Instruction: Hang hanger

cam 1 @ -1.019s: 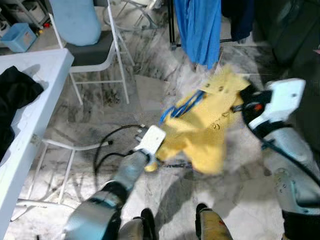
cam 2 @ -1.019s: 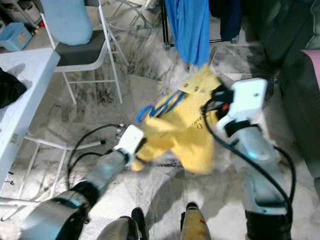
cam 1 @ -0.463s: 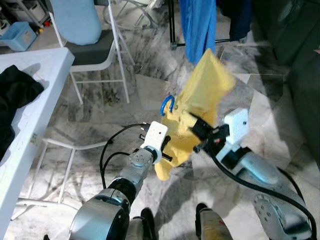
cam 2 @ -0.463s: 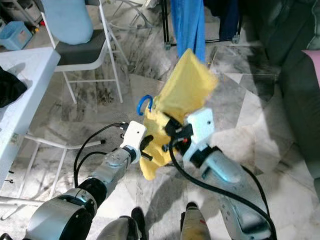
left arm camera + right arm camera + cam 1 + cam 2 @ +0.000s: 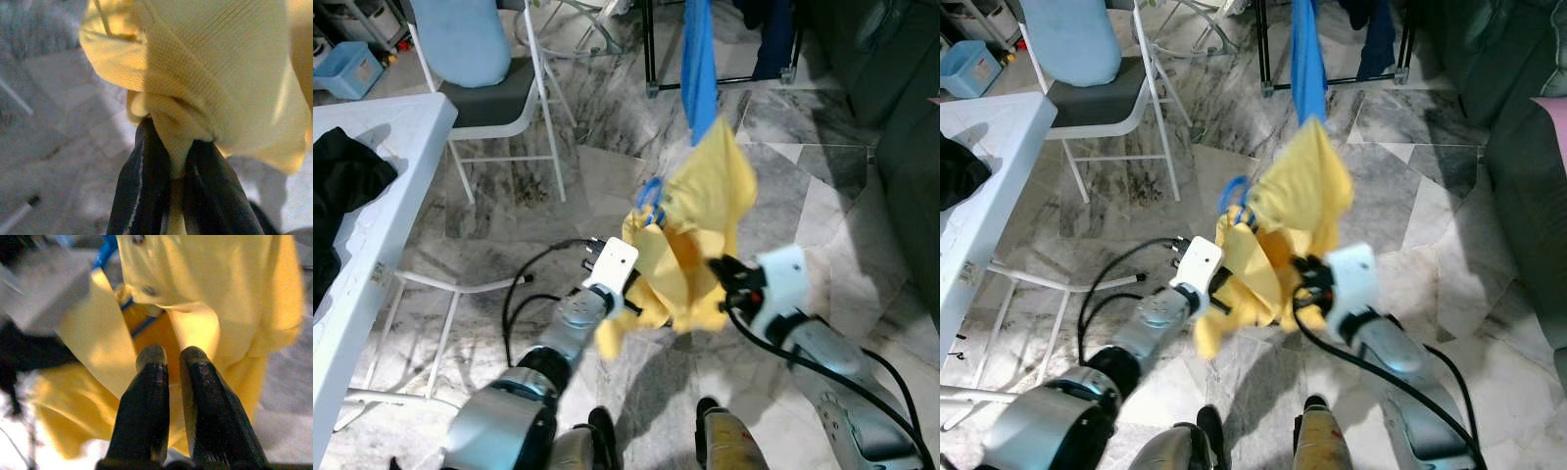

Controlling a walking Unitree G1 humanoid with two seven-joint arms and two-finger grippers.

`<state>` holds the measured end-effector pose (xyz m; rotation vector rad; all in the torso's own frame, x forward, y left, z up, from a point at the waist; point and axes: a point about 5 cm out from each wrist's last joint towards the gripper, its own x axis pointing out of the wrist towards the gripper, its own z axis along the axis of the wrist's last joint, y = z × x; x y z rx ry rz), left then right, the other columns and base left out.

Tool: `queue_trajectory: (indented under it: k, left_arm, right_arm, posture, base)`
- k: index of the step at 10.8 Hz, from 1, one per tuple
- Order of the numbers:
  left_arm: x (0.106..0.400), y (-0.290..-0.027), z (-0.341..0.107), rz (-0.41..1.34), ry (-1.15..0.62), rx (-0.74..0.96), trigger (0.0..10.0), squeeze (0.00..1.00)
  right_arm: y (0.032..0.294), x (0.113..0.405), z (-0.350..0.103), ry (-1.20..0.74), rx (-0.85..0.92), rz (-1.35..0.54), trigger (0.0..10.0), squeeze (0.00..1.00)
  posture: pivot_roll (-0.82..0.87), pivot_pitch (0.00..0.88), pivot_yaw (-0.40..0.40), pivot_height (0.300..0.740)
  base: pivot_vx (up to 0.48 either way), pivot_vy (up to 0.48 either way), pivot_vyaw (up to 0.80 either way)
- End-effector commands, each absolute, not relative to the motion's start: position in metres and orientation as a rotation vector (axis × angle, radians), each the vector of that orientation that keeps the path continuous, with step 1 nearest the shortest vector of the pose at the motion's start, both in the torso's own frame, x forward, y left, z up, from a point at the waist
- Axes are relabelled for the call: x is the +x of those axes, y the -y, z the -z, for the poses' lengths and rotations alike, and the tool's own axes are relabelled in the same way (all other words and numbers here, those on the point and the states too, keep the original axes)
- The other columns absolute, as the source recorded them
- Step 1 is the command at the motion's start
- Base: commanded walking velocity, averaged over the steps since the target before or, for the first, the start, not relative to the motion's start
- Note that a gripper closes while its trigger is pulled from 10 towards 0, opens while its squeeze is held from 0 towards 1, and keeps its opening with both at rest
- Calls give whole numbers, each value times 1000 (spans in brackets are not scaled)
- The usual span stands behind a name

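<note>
We've got the yellow garment (image 5: 700, 245) up in the air between both arms, over the marble floor (image 5: 803, 176), with the blue hanger (image 5: 651, 196) poking out near its top. Our left gripper (image 5: 171, 169) is clenched on a bunched fold of the cloth, fabric squeezed right between the fingers (image 5: 139, 181). Our right gripper (image 5: 168, 357) sits against the shirt's front with its fingers nearly together; no cloth is pinched there.

This is soft, light, floppy stuff, we'd say: it sags and folds wherever we aren't holding it, and it could slide off the hanger if tugged. The stiff part is the hanger, so the hook or the neck just under it looks like the place to take hold.

Ahead stands the black rack (image 5: 651, 59) with a blue cloth (image 5: 698, 69) already hanging, just beyond our shirt and likely to brush it. A white chair (image 5: 499, 88) stands off to our left, beside the white worktop (image 5: 382, 196) carrying a black cloth (image 5: 342, 181). A black cable (image 5: 533, 279) loops through the air from the left arm's own wrist.
</note>
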<state>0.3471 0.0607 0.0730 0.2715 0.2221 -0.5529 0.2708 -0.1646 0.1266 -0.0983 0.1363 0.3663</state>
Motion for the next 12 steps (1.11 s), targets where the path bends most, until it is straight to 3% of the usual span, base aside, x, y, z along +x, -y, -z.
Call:
queue_trajectory:
  k: [1, 3, 7, 9, 12]
  left_arm:
    - [348, -63, -77, 580, -178, 301, 0, 0]
    - [349, -66, -85, 689, -122, 386, 0, 0]
    - [347, -76, -100, 974, -13, 600, 0, 0]
    - [351, -93, -99, 958, -66, 652, 0, 0]
    - [354, -109, -88, 873, -176, 746, 0, 0]
  right_arm:
    - [163, 267, -117, -159, -117, -374, 10000, 1000]
    - [164, 263, -115, -143, -191, -418, 10000, 1000]
    - [200, 254, -128, -109, -446, -490, 10000, 1000]
    - [212, 241, -138, -141, -547, -607, 10000, 1000]
    - [210, 231, -149, -168, -608, -711, 10000, 1000]
  posture:
    - [-300, 269, 149, 740]
    - [-296, 270, 151, 740]
    - [-293, 276, 158, 740]
    - [-293, 278, 169, 740]
    - [-297, 282, 177, 740]
  base:
    - [0, 0, 0]
    - [0, 0, 0]
    - [0, 0, 0]
    - [0, 0, 0]
    - [0, 0, 0]
